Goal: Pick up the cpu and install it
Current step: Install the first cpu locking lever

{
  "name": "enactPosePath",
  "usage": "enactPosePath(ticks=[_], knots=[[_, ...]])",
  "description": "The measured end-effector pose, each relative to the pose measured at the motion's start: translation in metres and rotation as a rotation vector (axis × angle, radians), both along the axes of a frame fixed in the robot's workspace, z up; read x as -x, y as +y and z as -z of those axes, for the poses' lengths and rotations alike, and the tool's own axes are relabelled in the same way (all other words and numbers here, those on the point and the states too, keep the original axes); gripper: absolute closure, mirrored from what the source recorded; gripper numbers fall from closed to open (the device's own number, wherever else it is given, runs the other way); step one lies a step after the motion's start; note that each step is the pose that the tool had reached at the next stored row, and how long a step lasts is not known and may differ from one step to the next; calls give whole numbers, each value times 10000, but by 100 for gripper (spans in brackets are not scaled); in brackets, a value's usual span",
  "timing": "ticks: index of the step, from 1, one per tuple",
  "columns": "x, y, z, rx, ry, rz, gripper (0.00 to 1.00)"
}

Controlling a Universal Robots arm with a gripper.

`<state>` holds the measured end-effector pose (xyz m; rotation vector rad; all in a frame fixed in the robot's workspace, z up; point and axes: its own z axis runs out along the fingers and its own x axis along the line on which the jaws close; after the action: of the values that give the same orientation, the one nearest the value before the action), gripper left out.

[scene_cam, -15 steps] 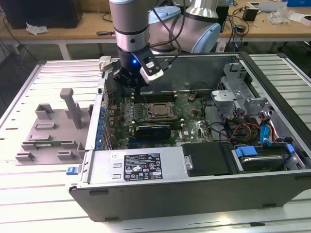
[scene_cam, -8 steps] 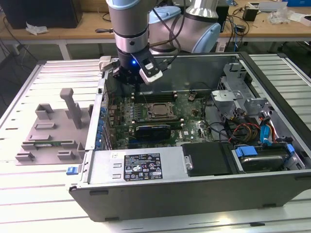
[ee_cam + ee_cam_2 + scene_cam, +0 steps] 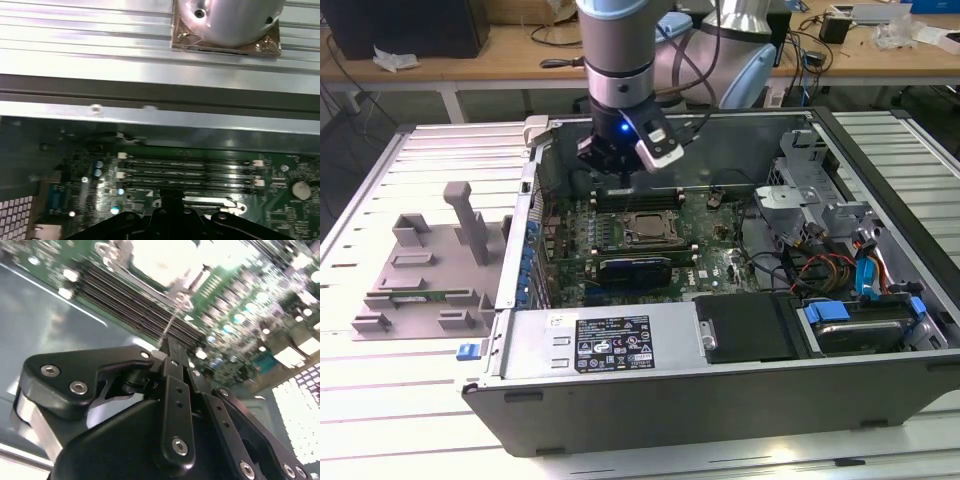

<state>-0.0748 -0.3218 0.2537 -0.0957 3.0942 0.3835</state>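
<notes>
The cpu (image 3: 642, 229) lies flat in the socket at the middle of the green motherboard (image 3: 710, 235), inside the open computer case. In the second wrist view it is a bright square (image 3: 157, 257) beyond the fingertips. My gripper (image 3: 608, 172) hangs just above the board's far side, over the memory slots and a little behind the socket. Its black fingers (image 3: 172, 365) are pressed together, shut (image 3: 169, 342). A thin shiny metal rod (image 3: 172, 322) runs from the tips toward the socket; I cannot tell whether it is held. The first wrist view has the gripper (image 3: 170, 197) over the memory slots (image 3: 190, 172).
A black graphics card (image 3: 635, 268) lies just in front of the socket. The power supply (image 3: 610, 340), drive bays and coloured cables (image 3: 850, 270) fill the case's near and right sides. Grey tray blocks (image 3: 430, 260) stand on the slatted table at the exterior view's left. The case's far wall (image 3: 150, 95) is close.
</notes>
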Motion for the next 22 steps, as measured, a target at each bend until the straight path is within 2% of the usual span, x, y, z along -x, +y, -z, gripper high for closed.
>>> enactPosePath(ticks=[1,7,9,11,15,22], knots=[[-34,0,0,2,0,1,89],[-36,1,12,-1,-18,2,89],[-36,-1,41,1,-230,1,89],[-37,-4,66,-3,-349,0,89],[-57,-5,155,3,-358,2,89],[-148,-5,225,37,-358,124,89]])
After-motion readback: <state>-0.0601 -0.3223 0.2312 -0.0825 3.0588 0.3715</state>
